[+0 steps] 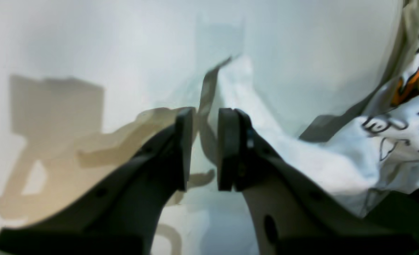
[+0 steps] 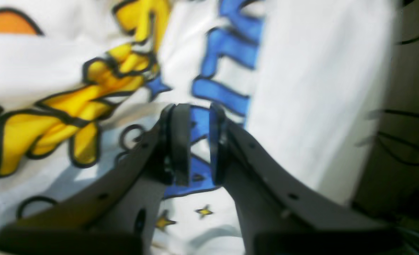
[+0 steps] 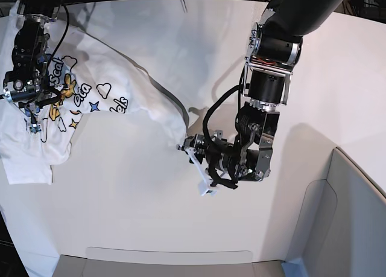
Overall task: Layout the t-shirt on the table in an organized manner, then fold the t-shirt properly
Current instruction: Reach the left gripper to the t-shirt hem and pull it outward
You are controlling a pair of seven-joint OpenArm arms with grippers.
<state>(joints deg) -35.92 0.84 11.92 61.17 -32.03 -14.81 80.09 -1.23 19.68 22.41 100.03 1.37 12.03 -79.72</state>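
Note:
The white t-shirt (image 3: pixel 114 78) with blue, yellow and orange print is stretched, rumpled, across the back left of the white table (image 3: pixel 151 210). My right gripper (image 3: pixel 31 117) is at the far left, over the printed chest. In the right wrist view the right gripper (image 2: pixel 195 113) is part open and empty above the t-shirt's blue lettering. My left gripper (image 3: pixel 188 149) is near the table's middle, at the shirt's stretched corner. Seen from the left wrist, the left gripper (image 1: pixel 206 117) is part open and empty above the table (image 1: pixel 89 42).
A grey panel (image 3: pixel 356 222) stands at the front right corner. A grey strip (image 3: pixel 169 256) runs along the front edge. Dark cables (image 2: pixel 407 141) hang beyond the table's left side. Part of the shirt drapes toward the table's left edge (image 3: pixel 27 162).

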